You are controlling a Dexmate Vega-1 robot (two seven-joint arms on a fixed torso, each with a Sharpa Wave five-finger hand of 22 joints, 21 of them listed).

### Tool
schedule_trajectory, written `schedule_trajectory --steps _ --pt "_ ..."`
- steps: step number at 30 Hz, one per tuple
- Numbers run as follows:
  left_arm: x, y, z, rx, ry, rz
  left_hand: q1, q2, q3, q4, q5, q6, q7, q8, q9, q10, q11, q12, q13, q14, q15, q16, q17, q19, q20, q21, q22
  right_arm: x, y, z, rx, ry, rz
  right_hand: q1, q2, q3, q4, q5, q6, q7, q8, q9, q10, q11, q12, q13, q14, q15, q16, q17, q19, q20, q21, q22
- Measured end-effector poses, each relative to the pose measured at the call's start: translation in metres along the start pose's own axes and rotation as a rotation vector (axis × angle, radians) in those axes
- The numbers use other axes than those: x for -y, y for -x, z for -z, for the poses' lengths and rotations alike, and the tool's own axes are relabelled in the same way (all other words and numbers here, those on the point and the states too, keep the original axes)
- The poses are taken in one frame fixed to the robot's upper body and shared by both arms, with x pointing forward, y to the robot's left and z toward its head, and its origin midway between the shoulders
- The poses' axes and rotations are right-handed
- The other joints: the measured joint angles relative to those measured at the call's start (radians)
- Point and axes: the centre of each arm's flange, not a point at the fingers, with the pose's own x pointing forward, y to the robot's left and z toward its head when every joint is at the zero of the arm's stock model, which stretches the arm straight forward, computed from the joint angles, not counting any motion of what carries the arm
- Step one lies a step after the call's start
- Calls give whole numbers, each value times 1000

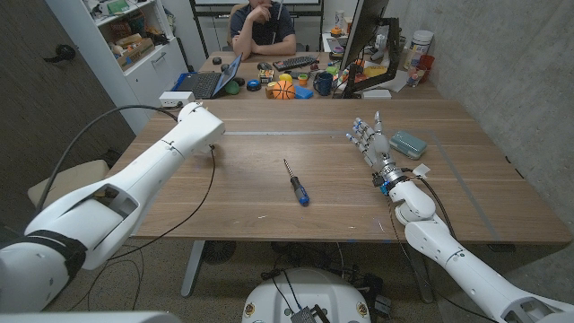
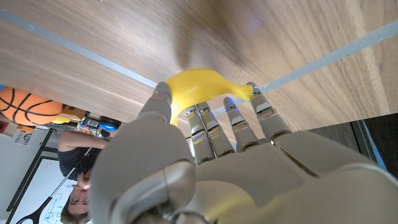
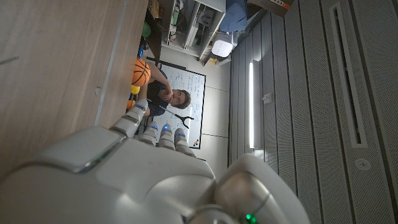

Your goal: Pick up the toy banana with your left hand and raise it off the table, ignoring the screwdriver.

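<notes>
The yellow toy banana [image 2: 202, 84] is held just above the wooden table [image 2: 124, 37]. My left hand [image 2: 211, 130] holds it, thumb at one end and fingertips [image 2: 252, 92] along its near side. In the head view the left arm's white wrist [image 1: 199, 123] covers that hand and the banana. The screwdriver [image 1: 297, 184], with a blue handle, lies at the table's middle, apart from both hands. My right hand [image 1: 370, 139] stands on the right with fingers apart, holding nothing.
A teal case [image 1: 408, 144] lies just right of my right hand. A black cable [image 1: 208, 184] hangs from the left arm across the table. A second desk behind carries a laptop [image 1: 208, 82], toy balls [image 1: 282, 89] and clutter; a person [image 1: 263, 27] sits there.
</notes>
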Motion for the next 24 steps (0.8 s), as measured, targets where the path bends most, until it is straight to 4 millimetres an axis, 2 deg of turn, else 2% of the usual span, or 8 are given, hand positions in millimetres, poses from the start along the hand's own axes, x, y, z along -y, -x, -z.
schedule_trajectory --steps 15,24 --pt "-17 11 -10 74 26 -56 0 0 0 0 -2 0 0 0 0 0 0 0 0 0 0 0 0 0 0 0 0 -3 -1 3 -12 5 0 0 0 -4 -4 0 0 0 0 0 0 0 0 0 0 0 0 0 0 0 0 0" --pt "-23 16 -12 113 39 -83 -1 -2 0 0 -5 0 0 0 0 0 0 0 0 0 0 -8 0 0 0 0 0 -6 -3 4 -18 9 1 0 0 -8 0 0 0 0 0 0 0 0 0 0 0 0 0 0 0 0 0 0"
